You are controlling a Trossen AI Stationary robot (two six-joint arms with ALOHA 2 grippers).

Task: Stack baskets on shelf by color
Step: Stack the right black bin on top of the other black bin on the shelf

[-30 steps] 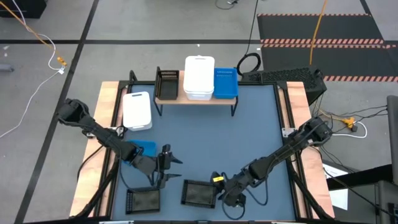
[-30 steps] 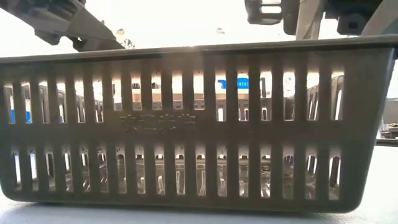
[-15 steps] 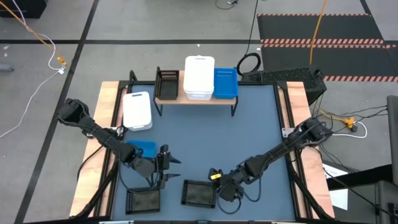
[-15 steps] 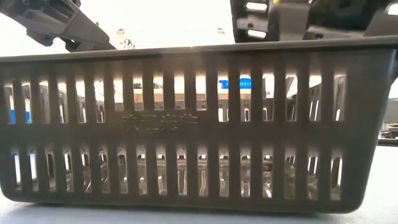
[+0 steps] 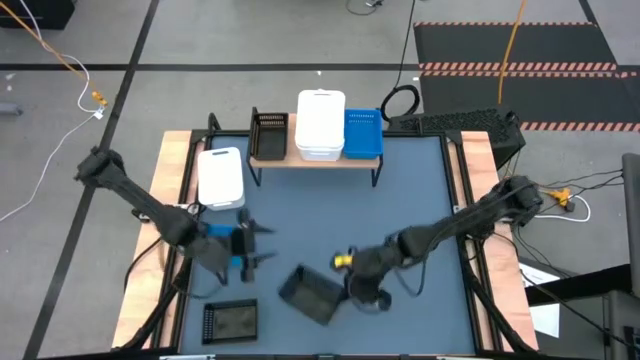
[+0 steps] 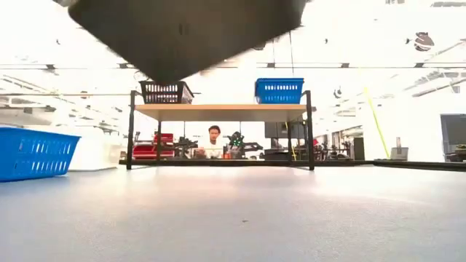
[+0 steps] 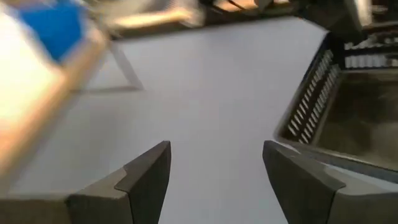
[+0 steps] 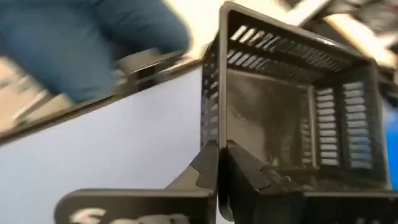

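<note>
Right gripper (image 5: 352,283) clamped on rim of black perforated plastic basket (image 5: 312,295), lifted, tilted, near centre. Keep level; carry to far-left black basket (image 5: 269,135) on light-wood shelf (image 5: 310,160). Left gripper (image 5: 248,246) spread, empty.

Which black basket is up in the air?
The tilted black basket pinched by the right gripper, near the table's front middle. The black one on the shelf and the one at the front left sit flat.

You have two dark jointed arms; the right gripper (image 5: 350,287) carries a yellow tag, its fingers (image 8: 208,168) black and wedge-shaped.
</note>
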